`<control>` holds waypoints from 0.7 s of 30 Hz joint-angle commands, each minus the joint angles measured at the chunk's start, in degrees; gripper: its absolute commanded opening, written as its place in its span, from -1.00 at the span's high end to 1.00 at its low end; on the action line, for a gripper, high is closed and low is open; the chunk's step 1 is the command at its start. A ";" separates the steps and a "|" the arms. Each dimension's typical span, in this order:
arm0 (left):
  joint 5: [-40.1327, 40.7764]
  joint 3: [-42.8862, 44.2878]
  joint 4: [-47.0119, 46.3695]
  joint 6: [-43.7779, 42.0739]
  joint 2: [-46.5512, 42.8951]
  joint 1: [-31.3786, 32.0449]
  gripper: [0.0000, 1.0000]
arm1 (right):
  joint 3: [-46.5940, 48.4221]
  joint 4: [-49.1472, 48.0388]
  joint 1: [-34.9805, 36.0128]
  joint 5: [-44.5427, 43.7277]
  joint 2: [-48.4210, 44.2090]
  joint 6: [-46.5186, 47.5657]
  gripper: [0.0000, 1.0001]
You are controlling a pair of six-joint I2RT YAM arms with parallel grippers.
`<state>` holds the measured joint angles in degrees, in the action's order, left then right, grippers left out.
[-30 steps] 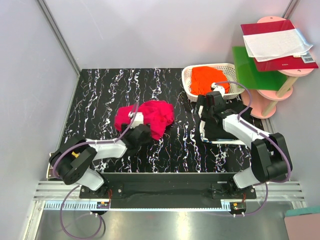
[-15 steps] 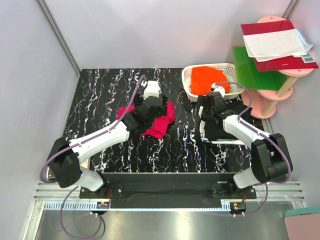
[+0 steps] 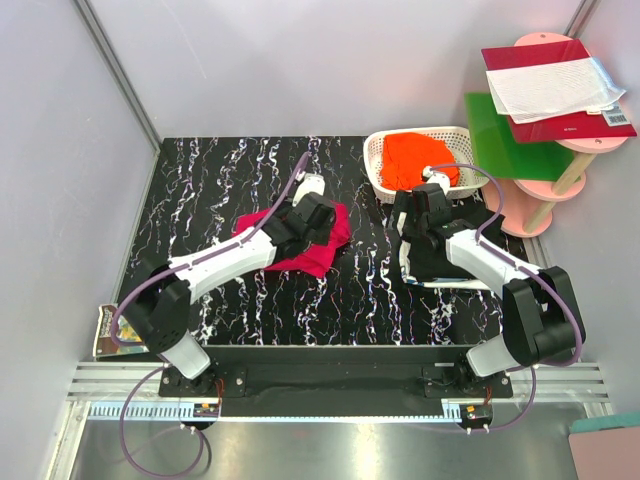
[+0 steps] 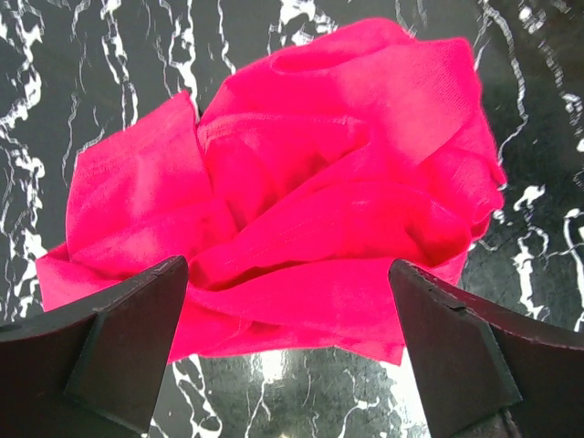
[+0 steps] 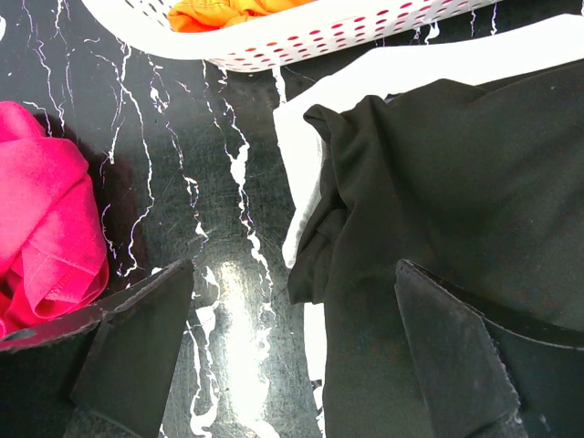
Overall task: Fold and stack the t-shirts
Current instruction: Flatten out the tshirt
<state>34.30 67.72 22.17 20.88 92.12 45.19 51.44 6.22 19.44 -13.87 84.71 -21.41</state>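
Note:
A crumpled pink t-shirt [image 3: 322,255] lies mid-table. It fills the left wrist view [image 4: 347,164]. My left gripper [image 3: 308,228] hovers over it, open and empty [image 4: 287,274], with the shirt's near edge between its fingers. A black t-shirt [image 3: 440,262] lies folded at the right on a white layer [image 5: 301,137]. My right gripper [image 3: 410,215] is open and empty above the black shirt's left edge [image 5: 294,269]. An orange t-shirt [image 3: 415,155] sits in a white basket [image 3: 375,150].
The basket [image 5: 301,36] stands just beyond the black shirt. A green and pink stand [image 3: 520,140] with a red book [image 3: 555,90] is off the table's right side. Grey walls close the left and back. A small packet [image 3: 108,335] lies at the near left corner.
My left arm swung from the shirt's near-left side out over it. The pink shirt lies much as it did. The right arm has not moved.

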 commanded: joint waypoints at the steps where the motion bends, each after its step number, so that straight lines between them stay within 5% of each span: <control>1: -2.22 1.53 2.17 1.97 1.31 -1.33 -0.96 | 0.50 -1.83 -0.11 0.60 -1.65 0.49 -0.99; 9: -4.07 2.67 4.01 2.85 8.43 -1.68 -0.79 | 0.50 -1.65 -0.11 0.07 -1.91 0.58 -0.99; 12: -3.98 2.85 4.63 3.20 9.22 -1.77 -0.24 | 0.42 -1.56 -0.11 0.07 -1.91 0.67 -0.99; 13: -3.20 2.68 4.63 3.46 8.87 -1.68 0.40 | 0.42 -1.56 -0.11 0.07 -2.00 0.58 -0.99; 15: -2.58 2.50 5.16 3.81 8.08 -1.86 0.88 | 0.42 -1.47 -0.10 0.07 -2.00 0.58 -1.00; 21: 0.23 5.22 10.50 3.82 1.32 -2.03 1.00 | 0.42 -1.56 -0.11 0.33 -2.00 0.40 -1.00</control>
<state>31.33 67.99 29.23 24.40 100.60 43.53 51.46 6.24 19.44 -13.82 84.60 -21.34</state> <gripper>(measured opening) 0.012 0.994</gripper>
